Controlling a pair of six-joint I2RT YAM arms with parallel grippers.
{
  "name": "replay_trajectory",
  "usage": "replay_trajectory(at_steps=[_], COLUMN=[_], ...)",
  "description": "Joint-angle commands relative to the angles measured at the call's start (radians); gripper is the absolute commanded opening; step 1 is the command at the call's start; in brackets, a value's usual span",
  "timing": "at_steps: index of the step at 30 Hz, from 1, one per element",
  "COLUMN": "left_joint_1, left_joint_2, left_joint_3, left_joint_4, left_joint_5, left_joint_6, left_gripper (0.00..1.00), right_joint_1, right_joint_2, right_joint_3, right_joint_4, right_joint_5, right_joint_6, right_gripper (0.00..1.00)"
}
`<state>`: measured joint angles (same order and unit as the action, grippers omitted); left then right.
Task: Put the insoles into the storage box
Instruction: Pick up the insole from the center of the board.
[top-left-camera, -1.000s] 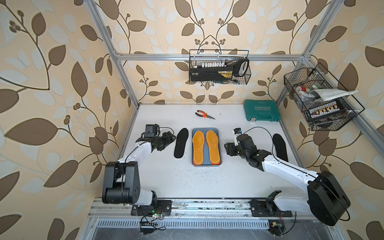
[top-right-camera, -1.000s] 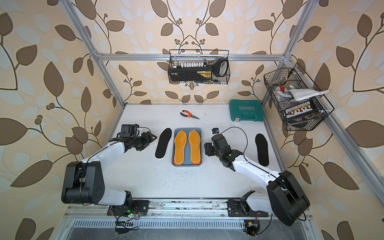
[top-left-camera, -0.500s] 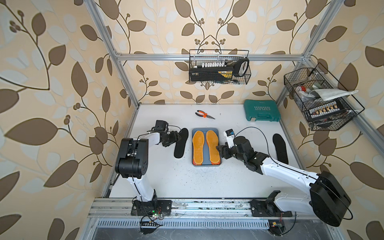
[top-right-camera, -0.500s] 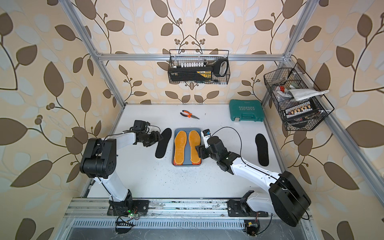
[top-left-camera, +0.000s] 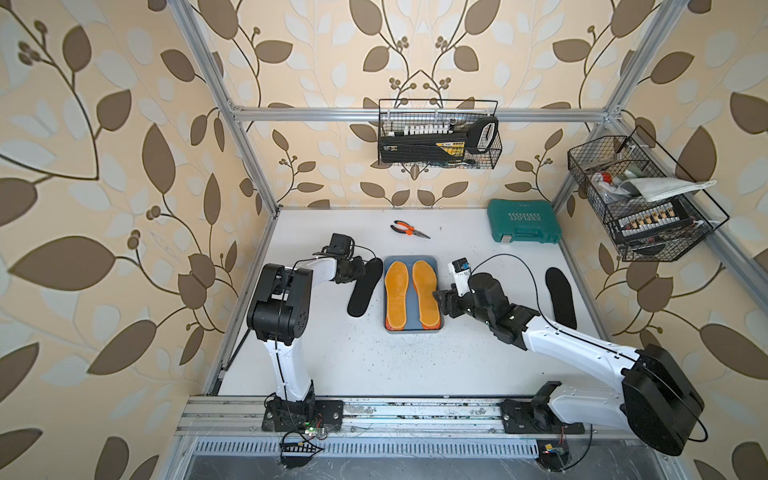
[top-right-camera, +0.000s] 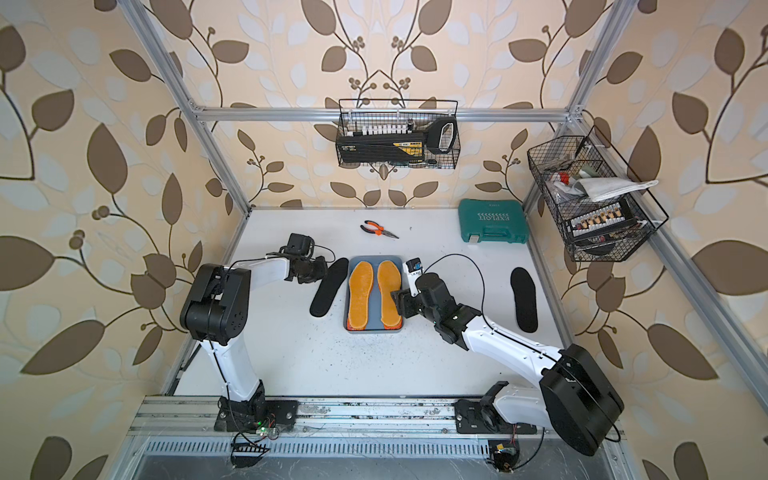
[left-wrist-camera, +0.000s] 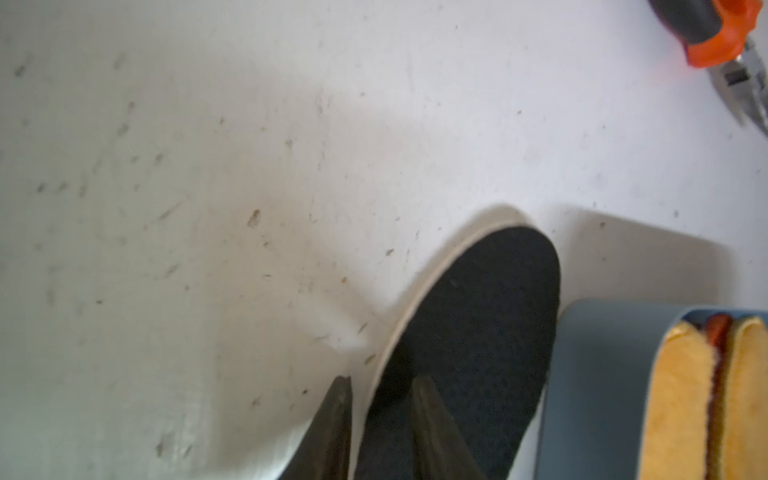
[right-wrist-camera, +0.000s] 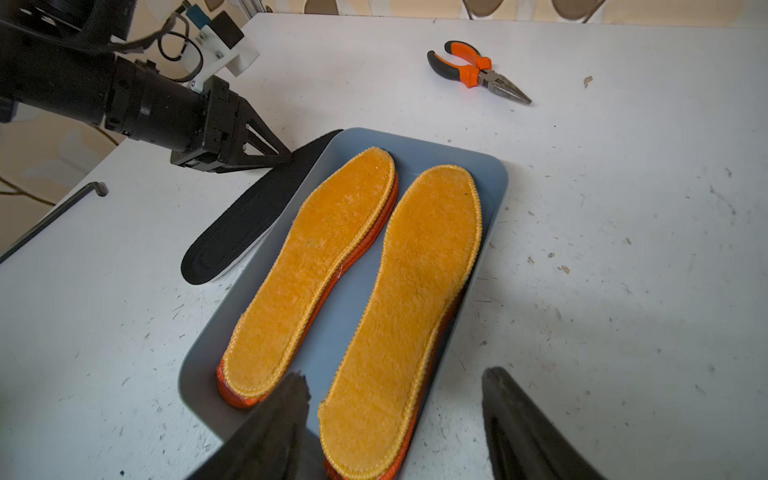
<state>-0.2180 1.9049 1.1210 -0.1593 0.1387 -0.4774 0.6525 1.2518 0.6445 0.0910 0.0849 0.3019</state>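
Note:
The blue-grey storage box holds two orange-yellow insoles side by side, lying on red-orange-edged ones. A black insole lies on the table against the box's left wall. My left gripper is closing on its far end, one finger above and one below the pale rim. Another black insole lies far right. My right gripper stands open at the box's near right corner, straddling the right orange insole's heel.
Orange-handled pliers lie behind the box. A green tool case sits at the back right. Black wire baskets hang on the back wall and right wall. A black hex key lies near the table's left edge.
My left gripper travelled right to the black insole and is closing on its far end. My right gripper slid left up to the box's near right corner, staying open.

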Motion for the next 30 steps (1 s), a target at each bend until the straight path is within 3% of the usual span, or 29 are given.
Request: replay_trajectory(at_steps=[1,4,12,19,26,28,30], left_joint_1=[0.005,0.005,0.013,0.089,0.126,0.127,0.126], left_joint_2=[0.043,0.035,-0.097,-0.238,-0.308,-0.319,-0.323], left_joint_3=[-0.038,-0.051,-0.094,-0.206,-0.296,-0.314,-0.333], left_joint_4=[-0.082,-0.085,-0.119,-0.063,0.01,0.051,0.102], left_joint_5=[-0.037,-0.026,0.006,0.175,0.262,0.286,0.32], left_joint_6=[-0.034,-0.049,-0.054,-0.081,-0.091,-0.109,-0.135], left_gripper=[0.12,0.0,0.0,0.0,0.0,0.26,0.28], right_joint_1=[0.004,0.004,0.004,0.004,0.005,0.004,0.004], right_joint_2=[-0.023,-0.019,-0.014,-0.005,0.003,0.006,0.009], right_joint_3=[-0.019,-0.016,-0.009,-0.003,0.001,0.003,0.004], right_joint_4=[0.007,0.005,-0.007,-0.014,-0.017,-0.018,-0.02], right_joint_5=[0.024,0.027,0.039,0.042,0.039,0.039,0.039], right_joint_6=[0.001,0.004,0.007,0.011,0.016,0.017,0.017], right_gripper=[0.69,0.69,0.69,0.69,0.69,0.69,0.69])
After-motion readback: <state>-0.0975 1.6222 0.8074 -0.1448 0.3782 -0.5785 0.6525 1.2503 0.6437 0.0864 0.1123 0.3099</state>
